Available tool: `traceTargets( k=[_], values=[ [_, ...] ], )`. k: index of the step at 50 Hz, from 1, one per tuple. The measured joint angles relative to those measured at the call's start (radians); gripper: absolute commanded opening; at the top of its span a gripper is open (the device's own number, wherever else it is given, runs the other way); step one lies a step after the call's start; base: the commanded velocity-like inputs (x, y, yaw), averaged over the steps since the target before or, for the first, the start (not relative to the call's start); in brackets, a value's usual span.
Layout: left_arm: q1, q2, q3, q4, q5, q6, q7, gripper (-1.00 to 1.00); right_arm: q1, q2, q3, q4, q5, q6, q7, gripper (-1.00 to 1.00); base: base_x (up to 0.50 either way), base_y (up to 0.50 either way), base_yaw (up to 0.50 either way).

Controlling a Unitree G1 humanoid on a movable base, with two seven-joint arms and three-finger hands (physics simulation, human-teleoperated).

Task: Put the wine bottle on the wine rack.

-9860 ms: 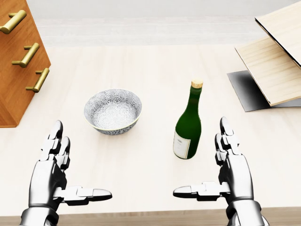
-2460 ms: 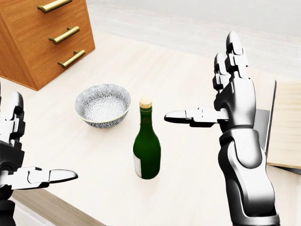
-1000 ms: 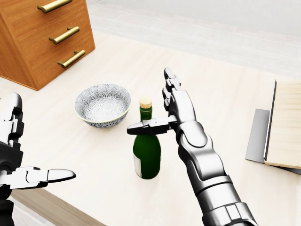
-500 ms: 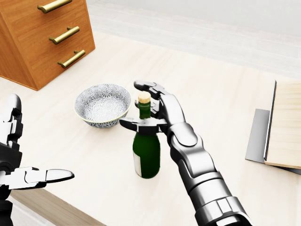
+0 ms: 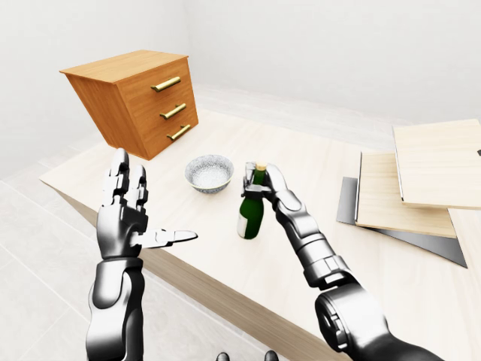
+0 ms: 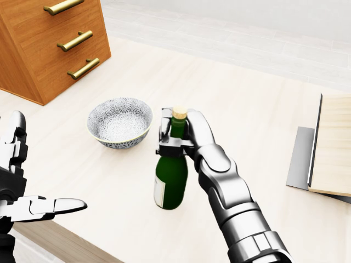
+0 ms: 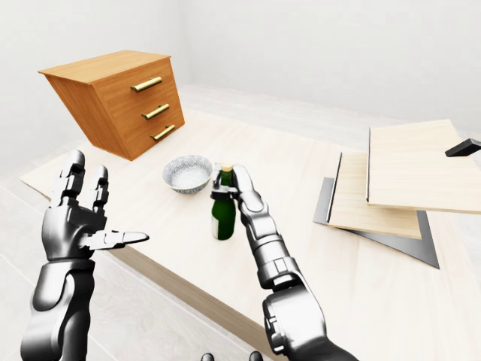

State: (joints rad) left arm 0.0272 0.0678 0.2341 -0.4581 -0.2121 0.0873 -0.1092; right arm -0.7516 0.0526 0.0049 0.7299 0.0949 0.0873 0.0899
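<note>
A green wine bottle [image 6: 170, 181] with a cork and a white label stands slightly tilted on the pale table [image 6: 263, 109], in the middle of the head view. My right hand [image 6: 174, 136] is shut round its neck just under the cork. To the left of the bottle my left hand [image 6: 33, 205] hovers open at the table's near edge, holding nothing. The wine rack [image 5: 421, 180], made of pale wooden boards on a grey base, lies at the right of the left-eye view.
A patterned grey bowl [image 6: 119, 121] sits just left of the bottle. A wooden drawer chest [image 6: 49, 44] with brass handles stands at the upper left. The table's near edge [image 6: 66, 241] runs along the bottom left.
My right hand has closed its fingers round the bottle's neck, and the bottle now leans a little. The left hand has hardly moved.
</note>
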Motion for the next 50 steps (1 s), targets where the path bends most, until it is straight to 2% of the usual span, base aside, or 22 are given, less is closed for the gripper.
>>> traceTargets(
  k=[16, 20, 24, 29, 38, 50],
  values=[
    [0.001, -0.001, -0.001, 0.005, 0.001, 0.000, -0.002, 1.00, 0.019, 0.002, -0.002, -0.033, -0.013, 0.000, 0.036, -1.00, 0.00, 0.00, 0.00],
    [0.001, -0.001, -0.001, 0.004, 0.000, 0.000, -0.002, 1.00, 0.023, 0.001, 0.005, -0.042, -0.028, 0.000, 0.019, -1.00, 0.00, 0.00, 0.00],
    [0.001, -0.001, -0.002, 0.003, 0.000, 0.000, -0.002, 1.00, 0.034, 0.000, -0.003, -0.068, -0.033, 0.000, 0.052, -1.00, 0.00, 0.00, 0.00],
    [0.002, -0.002, -0.003, 0.004, 0.001, 0.000, -0.002, 1.00, 0.044, -0.002, 0.004, -0.104, -0.041, 0.000, 0.034, -1.00, 0.00, 0.00, 0.00],
    [0.002, -0.003, -0.004, 0.006, 0.000, 0.000, -0.003, 1.00, 0.077, -0.014, -0.010, -0.241, -0.042, 0.000, 0.077, -1.00, 0.00, 0.00, 0.00],
    [0.002, -0.002, -0.003, -0.003, -0.005, 0.000, -0.003, 1.00, 0.105, -0.060, -0.037, -0.485, -0.004, 0.000, 0.029, -1.00, 0.00, 0.00, 0.00]
  ],
)
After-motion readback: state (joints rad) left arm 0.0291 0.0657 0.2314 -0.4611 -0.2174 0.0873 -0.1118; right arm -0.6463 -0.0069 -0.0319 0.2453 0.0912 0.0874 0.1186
